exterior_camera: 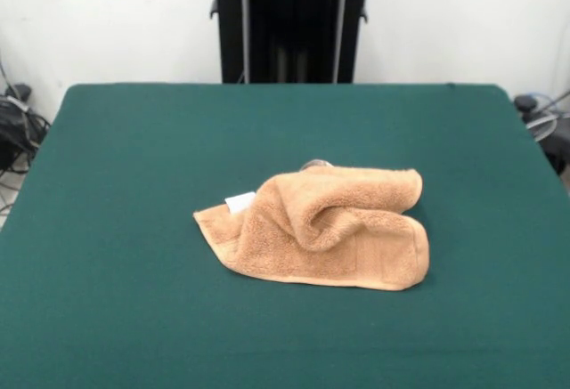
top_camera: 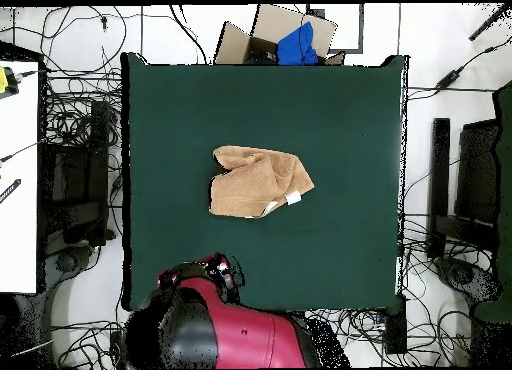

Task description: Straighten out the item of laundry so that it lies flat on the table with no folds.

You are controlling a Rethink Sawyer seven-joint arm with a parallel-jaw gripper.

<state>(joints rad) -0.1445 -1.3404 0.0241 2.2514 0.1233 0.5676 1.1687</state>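
Small orange-tan terry towel [exterior_camera: 316, 229] sits roughly mid-worktop on the dark green felt-covered worktop [exterior_camera: 116, 184], well clear of every edge. It's not flat: in the front view the upper layer is rolled over into a thick curl across the top and right side, with a single flat layer showing only along the camera-side edge and the left corner. A white tag [exterior_camera: 240, 202] pokes out at the left edge.

Overhead, the red and black arm [top_camera: 235, 331] is parked back at its base, off the cloth, so nothing is holding the towel; it keeps the fold on its own. Fingers: can't tell, the gripper itself isn't distinguishable in either view.

Judgement: unfolding not started. Likely needs a pinch on the curled top layer, pulled away from the flat part.
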